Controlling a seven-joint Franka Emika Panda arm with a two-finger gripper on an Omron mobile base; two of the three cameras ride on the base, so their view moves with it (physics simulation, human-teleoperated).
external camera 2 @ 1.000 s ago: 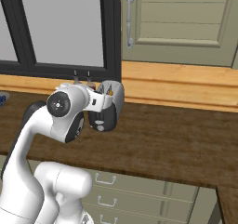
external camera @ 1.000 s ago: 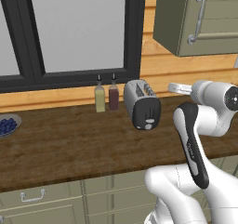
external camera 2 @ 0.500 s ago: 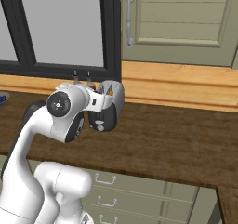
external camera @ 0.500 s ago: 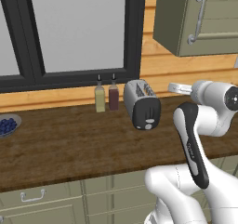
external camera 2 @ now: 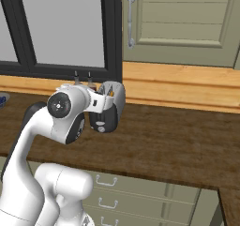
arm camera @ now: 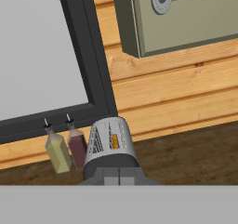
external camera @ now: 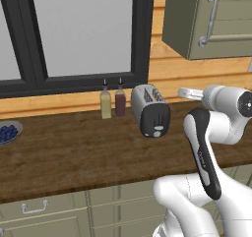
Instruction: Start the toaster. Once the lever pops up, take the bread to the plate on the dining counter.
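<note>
While the arm is holding high and folded back, we are looking down at the toaster [external camera: 150,110] standing on the wooden bench [external camera: 74,152] against the plank wall, just beside two small bottles [external camera: 112,102] under the window [external camera: 78,29]. We are seeing the lever [external camera: 157,133] as a pale knob low on the black end panel, which is facing out toward us. In the hand view an orange-brown sliver of the bread [arm camera: 114,141] is showing in one slot of the toaster [arm camera: 110,144], so the slice is seated. We cannot tell whether the fingers are released or clenched; they are not readable at the bottom of the hand view, and nothing appears to be held. We are judging the starting press as already made. Risks from here: a descent along the end panel could shove the light toaster back into the bottles. A bowl of blue berries [external camera: 7,133] is sitting well apart at the far left of the bench, out of harm. Reaching for the bread before the lever pops could jam the fingers in the slot.
</note>
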